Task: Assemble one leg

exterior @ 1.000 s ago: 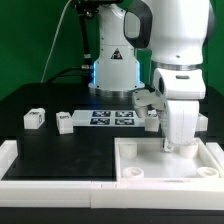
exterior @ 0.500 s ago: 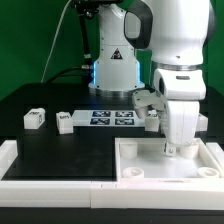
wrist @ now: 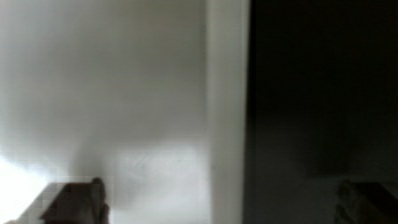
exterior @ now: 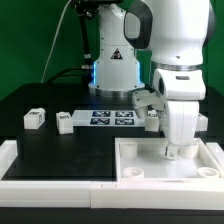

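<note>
I see a plain green backdrop [exterior: 35, 40] behind everything, evenly lit. Below it lies the matte black surface [exterior: 70, 145], with a white raised border [exterior: 10, 150] along its near side.

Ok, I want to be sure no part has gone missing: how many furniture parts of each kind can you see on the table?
Legs: 4 (two at the exterior view's left, two partly hidden beside the arm)
Square panel: 1
Total: 5
</note>
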Controlling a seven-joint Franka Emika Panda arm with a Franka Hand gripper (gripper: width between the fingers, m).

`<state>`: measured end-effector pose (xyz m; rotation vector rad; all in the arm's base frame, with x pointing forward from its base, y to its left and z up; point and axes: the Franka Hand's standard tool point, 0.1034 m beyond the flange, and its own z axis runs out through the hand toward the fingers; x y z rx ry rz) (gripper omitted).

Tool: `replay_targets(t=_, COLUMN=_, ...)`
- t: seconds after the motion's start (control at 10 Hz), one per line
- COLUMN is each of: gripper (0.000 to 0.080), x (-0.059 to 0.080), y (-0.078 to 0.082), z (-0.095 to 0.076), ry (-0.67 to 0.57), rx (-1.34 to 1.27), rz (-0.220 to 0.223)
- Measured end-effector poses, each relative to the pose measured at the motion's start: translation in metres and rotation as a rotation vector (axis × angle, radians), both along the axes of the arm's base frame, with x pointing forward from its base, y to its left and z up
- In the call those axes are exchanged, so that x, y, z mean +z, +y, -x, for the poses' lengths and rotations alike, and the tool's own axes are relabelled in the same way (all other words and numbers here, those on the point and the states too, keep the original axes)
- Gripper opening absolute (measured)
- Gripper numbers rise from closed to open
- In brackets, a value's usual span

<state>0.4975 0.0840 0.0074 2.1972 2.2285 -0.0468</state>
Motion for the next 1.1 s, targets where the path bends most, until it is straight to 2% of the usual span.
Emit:
replay_targets(t=0.2, gripper=0.0649, x=0.002, y=0.001, z=0.0, ry=-0.002, rx=-0.009, rz=0.0)
replay_targets(t=0.4, gripper=0.0649, x=0.03, y=0.007, z=0.011, ry=-0.029, rx=-0.091, rz=0.009)
replay_targets(t=0.6, gripper=0.0649, x=0.048, y=0.013, z=0.018, ry=-0.046, rx=-0.15, rz=0.016)
replay_targets(t=0.8, gripper=0.0649, x=0.043, y=0.011, z=0.019, ry=-0.038, rx=-0.188, rz=0.016)
replay_targets(t=1.1, gripper=0.0649, x=0.042, y=0.013, z=0.021, ry=-0.042, rx=-0.435, rz=0.011)
